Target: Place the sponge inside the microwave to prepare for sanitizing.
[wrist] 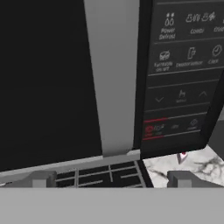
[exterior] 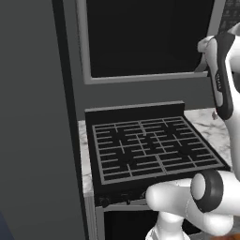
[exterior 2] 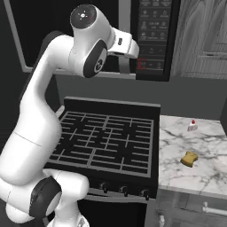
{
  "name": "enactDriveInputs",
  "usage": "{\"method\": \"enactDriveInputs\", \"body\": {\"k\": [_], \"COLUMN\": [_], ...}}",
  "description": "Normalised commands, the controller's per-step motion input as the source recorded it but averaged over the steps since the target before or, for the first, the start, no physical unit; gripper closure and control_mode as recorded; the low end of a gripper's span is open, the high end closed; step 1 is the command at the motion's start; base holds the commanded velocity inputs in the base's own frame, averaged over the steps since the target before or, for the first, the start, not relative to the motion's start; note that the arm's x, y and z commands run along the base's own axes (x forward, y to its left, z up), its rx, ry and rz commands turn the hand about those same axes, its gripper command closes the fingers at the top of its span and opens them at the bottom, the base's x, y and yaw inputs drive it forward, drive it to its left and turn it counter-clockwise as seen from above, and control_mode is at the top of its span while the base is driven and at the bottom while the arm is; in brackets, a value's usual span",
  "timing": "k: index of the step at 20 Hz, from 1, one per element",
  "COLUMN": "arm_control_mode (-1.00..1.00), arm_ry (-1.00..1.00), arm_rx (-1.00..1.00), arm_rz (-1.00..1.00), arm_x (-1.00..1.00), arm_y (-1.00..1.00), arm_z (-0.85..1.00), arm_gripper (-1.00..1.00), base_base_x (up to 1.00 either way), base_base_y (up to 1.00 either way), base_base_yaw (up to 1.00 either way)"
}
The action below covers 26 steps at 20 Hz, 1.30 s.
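Marbled white counter (exterior 2: 195, 175) runs along the right of the black grated stove (exterior 2: 106, 142) in this dim grey kitchen. Nearest in the right base view, the stove's front edge carries a row of small knobs (exterior 2: 124, 189) at about 6 o'clock of the picture. Just past them, at 4 o'clock, the sponge (exterior 2: 190, 158) lies flat on the counter, a small yellow-tan block, apart from everything else. Farther back on the same counter, at about 3 o'clock, a small white slice of cake with a red berry on top stands near the wall, well apart from the sponge.

Above the stove the microwave (exterior 2: 126, 40) hangs at 12 o'clock, its dark glass door (exterior: 145, 35) shut within the grey frame. Its black button panel (wrist: 183, 74) with red marks sits on the right side of the door. In the left base view the stove grate (exterior: 152, 147) fills the middle, with the microwave's lower frame above it.

High up, the arm reaches toward the microwave front. In the hand view the gripper (wrist: 111, 179) faces the grey strip between door and panel, its two fingertips (wrist: 40, 178) spread wide apart at 6 o'clock, released and carrying nothing.
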Motion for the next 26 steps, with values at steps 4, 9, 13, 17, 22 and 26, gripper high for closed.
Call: {"method": "enactDriveInputs", "body": {"k": [4,9,13,17,22,26], "arm_control_mode": [-1.00,-1.00,-1.00,-1.00,-1.00,-1.00], "arm_ry": [0.00,0.00,0.00,0.00,0.00,0.00], "arm_rx": [0.00,0.00,0.00,0.00,0.00,0.00], "arm_rz": [0.03,0.00,0.00,0.00,0.00,0.00], "arm_x": [0.20,0.18,0.22,0.11,0.13,0.27], "arm_y": [-0.34,-0.15,0.00,0.18,0.02,0.00], "arm_z": [0.00,0.00,0.00,-0.03,0.00,-0.01], "arm_gripper": [-1.00,-1.00,-1.00,-1.00,-1.00,-1.00], "base_base_x": [0.00,0.00,0.00,0.00,0.00,0.00], "base_base_y": [0.00,0.00,0.00,0.00,0.00,0.00], "base_base_yaw": [0.00,0.00,0.00,0.00,0.00,0.00]}}
